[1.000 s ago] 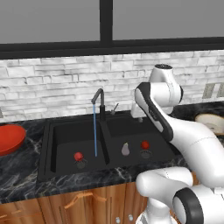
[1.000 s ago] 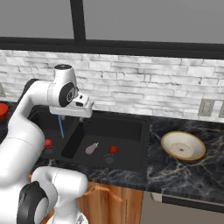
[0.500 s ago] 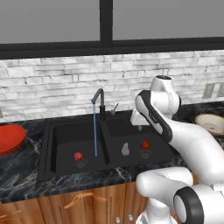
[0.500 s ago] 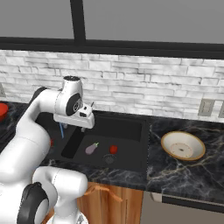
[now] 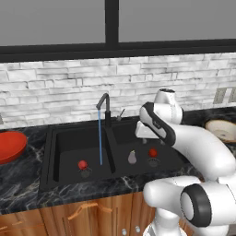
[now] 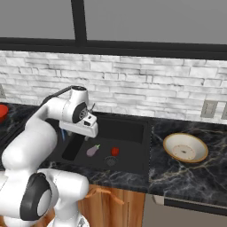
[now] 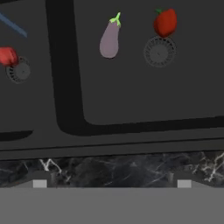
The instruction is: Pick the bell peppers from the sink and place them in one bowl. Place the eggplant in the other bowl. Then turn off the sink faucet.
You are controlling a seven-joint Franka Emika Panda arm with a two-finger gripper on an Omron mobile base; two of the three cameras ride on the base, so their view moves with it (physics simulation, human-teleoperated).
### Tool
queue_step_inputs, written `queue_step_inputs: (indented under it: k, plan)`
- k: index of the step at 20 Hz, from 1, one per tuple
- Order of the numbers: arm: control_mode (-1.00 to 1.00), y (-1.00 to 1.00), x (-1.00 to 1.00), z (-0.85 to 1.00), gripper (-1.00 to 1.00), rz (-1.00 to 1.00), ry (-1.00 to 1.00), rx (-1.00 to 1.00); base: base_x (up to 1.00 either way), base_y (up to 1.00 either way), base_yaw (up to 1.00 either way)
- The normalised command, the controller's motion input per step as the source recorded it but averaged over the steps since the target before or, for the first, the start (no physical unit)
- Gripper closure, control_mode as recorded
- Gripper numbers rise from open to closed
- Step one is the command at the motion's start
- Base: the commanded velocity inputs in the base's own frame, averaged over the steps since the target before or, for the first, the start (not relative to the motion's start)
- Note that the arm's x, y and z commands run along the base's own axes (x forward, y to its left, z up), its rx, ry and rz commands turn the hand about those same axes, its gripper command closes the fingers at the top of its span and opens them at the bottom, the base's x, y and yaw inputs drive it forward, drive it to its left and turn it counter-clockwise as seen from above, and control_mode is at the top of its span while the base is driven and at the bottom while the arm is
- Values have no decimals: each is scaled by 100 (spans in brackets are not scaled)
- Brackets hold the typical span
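Two red bell peppers lie in the black sink (image 5: 55,156): one (image 5: 82,164) by the left basin's drain, the other (image 5: 153,152) by the right basin's drain. The pale eggplant (image 5: 132,157) rests just left of the right-hand pepper. In the hand view the eggplant (image 7: 109,40) and that pepper (image 7: 165,22) sit at the top, with the other pepper (image 7: 7,56) at the left edge. My gripper (image 7: 111,183) hangs open and empty above the right basin (image 5: 144,133). The tan bowl (image 6: 185,147) stands on the right counter and the red bowl (image 5: 9,145) on the left counter. A blue stream runs from the faucet (image 5: 105,107).
The sink divider (image 7: 65,65) separates the two basins. Black marble counter (image 6: 186,177) surrounds the sink, backed by a white brick wall (image 5: 55,92). My own white arm (image 5: 193,143) arches over the right side of the sink.
The arm has bent down, bringing the hand lower toward the right basin. The jaws have stayed wide open. The vegetables and bowls have not moved.
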Motion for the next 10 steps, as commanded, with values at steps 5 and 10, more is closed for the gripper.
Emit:
queue_step_inputs:
  k: [5, 10]
  plan:
    - [-100, 0, 22, -47, -100, -5, 3, 0, 0, 0, 0]
    - [-100, 0, 24, -43, -100, -4, 2, 0, 0, 0, 0]
